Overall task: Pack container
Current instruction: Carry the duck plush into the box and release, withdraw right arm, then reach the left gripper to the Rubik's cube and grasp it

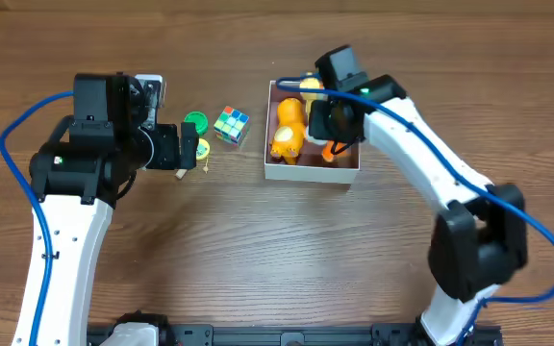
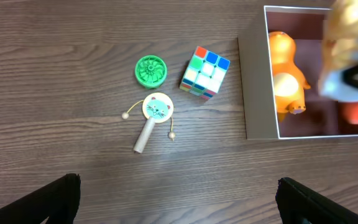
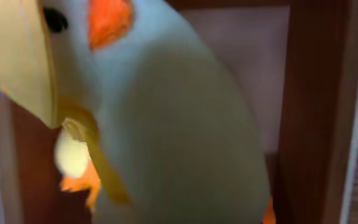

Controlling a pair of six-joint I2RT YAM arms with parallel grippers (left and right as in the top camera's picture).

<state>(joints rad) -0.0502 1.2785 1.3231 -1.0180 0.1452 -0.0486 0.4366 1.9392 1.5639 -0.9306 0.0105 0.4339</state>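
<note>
The container (image 1: 306, 173) rests on the table (image 1: 258, 250) right of centre, with its thin white walls square to the overhead view. Much of its pink-brown floor is covered. An orange toy (image 1: 288, 130) lies along its left wall. The right gripper (image 1: 335, 120) hangs over the middle of the container and hides what lies under it. In the right wrist view a white toy (image 3: 185, 124) with an orange patch, a black eye and a pale yellow part fills much of the frame. It is blurred and cut off at the top, left and bottom edges, so its form is hard to make out. No fingers show in that view, but the right gripper clasps the toy. The left gripper (image 2: 178, 200) hovers over the table left of the container with its jaws wide apart and nothing between them. Only its dark fingertips (image 2: 58, 202) show, at the lower corners of the left wrist view. Below it lie a green disc (image 2: 150, 70), a puzzle cube (image 2: 205, 72) and a rattle drum (image 2: 157, 109), near one another without touching. The cube lies just beside the container's left wall. In the overhead view the left gripper covers part of the rattle drum.
</note>
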